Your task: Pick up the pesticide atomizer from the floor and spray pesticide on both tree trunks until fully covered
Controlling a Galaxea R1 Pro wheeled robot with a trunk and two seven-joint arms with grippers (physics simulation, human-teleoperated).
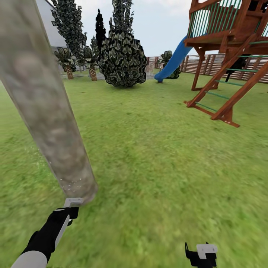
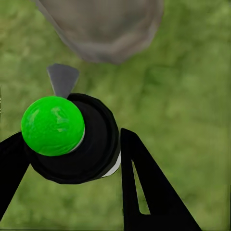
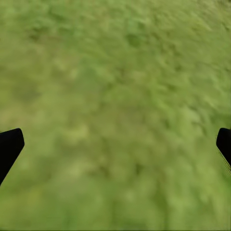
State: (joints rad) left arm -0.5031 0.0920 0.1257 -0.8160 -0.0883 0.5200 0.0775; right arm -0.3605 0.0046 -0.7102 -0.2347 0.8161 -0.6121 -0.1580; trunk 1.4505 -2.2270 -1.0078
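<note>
Right up close, a thick tree trunk of mottled grey-brown bark slants across the left of the head view, meeting the lawn just ahead of the left arm. A few tiny white specks of pesticide dot the bark near its foot. The left pincer is clamped on the pesticide atomizer: through the left wrist camera its black fingers press either side of a round black body topped with a bright green ball, and a grey nozzle points toward the base of the trunk, which stands near it. In the head view the left pincer's pale bracket sits just beside the foot of the trunk.

The right pincer hangs low on the right, over bare grass; its wrist camera shows the two black fingertips wide apart with nothing between them.

Farther back stand a round dark-leaved shrub, short palms, a wooden play tower with a blue slide, and a brown slatted fence.
</note>
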